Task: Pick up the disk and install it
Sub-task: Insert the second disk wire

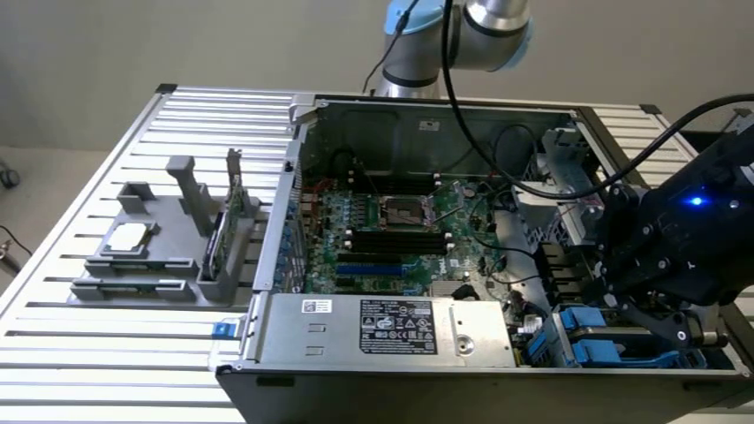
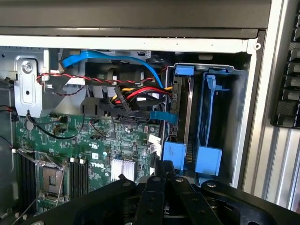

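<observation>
Over the drive bay at the corner of the open grey metal computer case (image 1: 412, 115), the black gripper (image 1: 677, 305) is hanging; its fingers are clenched on nothing. The blue-carriered disk (image 2: 180, 117) is sitting edge-on in the bay, seemingly slotted in. The exterior view is giving the bench layout and grey parts fixture (image 1: 154, 256); the wrist view is exposing the bay's blue latches and cabling.
</observation>
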Controlling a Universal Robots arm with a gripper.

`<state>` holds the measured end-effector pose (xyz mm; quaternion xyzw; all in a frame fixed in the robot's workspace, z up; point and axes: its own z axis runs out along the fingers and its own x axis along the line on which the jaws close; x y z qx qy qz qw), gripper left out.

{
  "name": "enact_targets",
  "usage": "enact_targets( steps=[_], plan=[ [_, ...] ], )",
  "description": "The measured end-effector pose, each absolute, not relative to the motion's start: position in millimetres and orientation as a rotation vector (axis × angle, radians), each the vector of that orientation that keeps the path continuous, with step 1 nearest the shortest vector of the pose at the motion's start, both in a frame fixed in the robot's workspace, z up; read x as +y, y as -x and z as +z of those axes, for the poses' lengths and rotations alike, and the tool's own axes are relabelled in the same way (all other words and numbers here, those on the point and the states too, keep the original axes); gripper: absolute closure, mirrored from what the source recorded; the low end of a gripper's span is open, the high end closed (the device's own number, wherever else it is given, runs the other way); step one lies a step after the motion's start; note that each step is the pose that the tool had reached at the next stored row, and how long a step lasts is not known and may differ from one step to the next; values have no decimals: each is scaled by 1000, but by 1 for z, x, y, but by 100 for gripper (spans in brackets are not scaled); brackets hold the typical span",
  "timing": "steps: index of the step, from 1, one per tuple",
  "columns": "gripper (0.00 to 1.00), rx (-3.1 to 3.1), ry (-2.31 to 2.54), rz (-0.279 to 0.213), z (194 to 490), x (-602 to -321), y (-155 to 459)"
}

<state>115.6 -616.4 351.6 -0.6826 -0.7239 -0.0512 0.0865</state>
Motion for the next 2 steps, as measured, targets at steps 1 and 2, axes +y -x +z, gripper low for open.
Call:
enact_targets(
  steps=[1,2],
  plan=[
    [89,-2157,2034,-152,352,-616,-116],
    [89,-2157,2034,-152,352,-616,-116]
  ],
)
